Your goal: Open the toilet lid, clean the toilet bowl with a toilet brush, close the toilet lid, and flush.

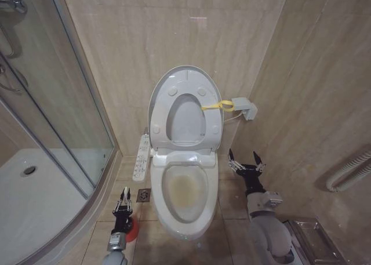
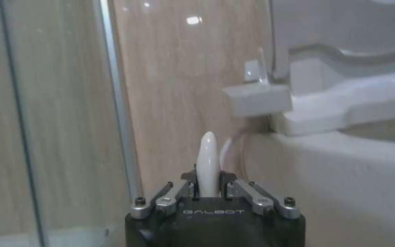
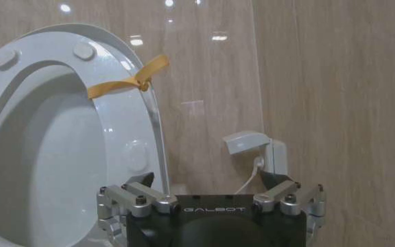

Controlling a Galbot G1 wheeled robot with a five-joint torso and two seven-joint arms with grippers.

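"GALBOT" stands on left gripper (image 2: 210, 191) and right gripper (image 3: 211, 191).

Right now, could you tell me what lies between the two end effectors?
In the head view, the toilet bowl sits between the left end effector, shut on the toilet brush, and the open right end effector.

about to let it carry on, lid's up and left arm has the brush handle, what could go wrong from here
The left end effector grips the toilet brush near its handle tip, so the brush may swing or slip when put back in the red holder. The toilet lid and seat stand upright against the wall; a bump from the open right end effector could drop them.
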